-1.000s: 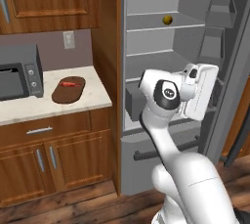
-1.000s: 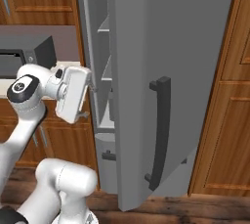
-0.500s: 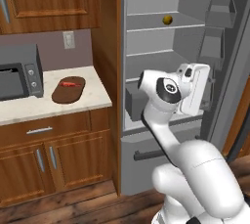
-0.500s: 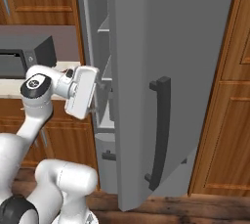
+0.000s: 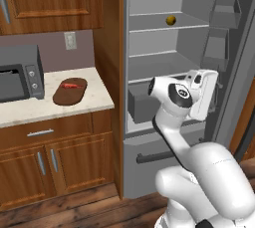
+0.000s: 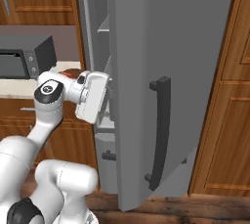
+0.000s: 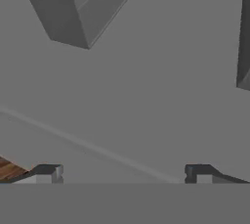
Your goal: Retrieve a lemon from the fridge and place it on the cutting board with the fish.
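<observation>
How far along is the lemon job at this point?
Done: the fridge stands open. In hand: nothing; the gripper is open and empty, facing grey fridge surfaces, while the arm sits low by the door. Left: the lemon is on an upper shelf, to be picked and carried to the cutting board, where the fish lies.

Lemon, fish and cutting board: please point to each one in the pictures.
lemon [image 5: 171, 20]: left base view, middle of the fruit, on the upper fridge shelf.
fish [image 5: 70, 85]: left base view, middle of its red-orange body.
cutting board [image 5: 67, 95]: left base view, bare brown part nearer the camera than the fish.
</observation>
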Available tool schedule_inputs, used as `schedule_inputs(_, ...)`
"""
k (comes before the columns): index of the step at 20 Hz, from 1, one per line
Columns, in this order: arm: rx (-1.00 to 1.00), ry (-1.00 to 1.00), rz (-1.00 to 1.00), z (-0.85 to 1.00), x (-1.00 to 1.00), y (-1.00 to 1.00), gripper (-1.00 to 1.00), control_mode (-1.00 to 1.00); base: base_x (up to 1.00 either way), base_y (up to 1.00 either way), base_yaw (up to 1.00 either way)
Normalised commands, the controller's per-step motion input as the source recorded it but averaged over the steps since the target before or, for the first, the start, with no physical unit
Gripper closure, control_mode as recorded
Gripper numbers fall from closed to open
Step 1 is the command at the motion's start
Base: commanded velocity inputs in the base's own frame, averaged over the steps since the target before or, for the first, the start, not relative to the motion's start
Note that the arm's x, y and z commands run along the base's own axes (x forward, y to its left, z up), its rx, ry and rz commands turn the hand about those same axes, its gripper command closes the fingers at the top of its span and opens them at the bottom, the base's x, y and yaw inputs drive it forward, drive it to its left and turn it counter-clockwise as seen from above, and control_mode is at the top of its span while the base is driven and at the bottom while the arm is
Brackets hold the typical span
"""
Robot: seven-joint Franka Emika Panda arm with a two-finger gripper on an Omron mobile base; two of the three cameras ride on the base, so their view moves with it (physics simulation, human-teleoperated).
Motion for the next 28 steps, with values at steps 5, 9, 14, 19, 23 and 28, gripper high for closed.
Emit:
schedule_inputs(5,0.00,0.00,0.00,0.00,-0.39,-0.34,-1.00,-1.00,0.00,0.00,0.00)
schedule_inputs(9,0.00,0.00,0.00,0.00,-0.50,-0.55,-1.00,-1.00,0.00,0.00,0.00)
schedule_inputs(14,0.00,0.00,0.00,-0.04,-0.37,-0.82,-1.00,-1.00,0.00,0.00,0.00)
schedule_inputs(19,0.27,-0.03,0.00,-0.02,-0.36,-1.00,-1.00,-1.00,0.00,0.00,0.00)
schedule_inputs(23,0.44,0.00,0.00,-0.15,0.00,-1.00,-1.00,-1.00,0.00,0.00,0.00)
schedule_inputs(28,0.43,0.00,0.00,-0.21,0.15,-1.00,-1.00,-1.00,0.00,0.00,0.00)
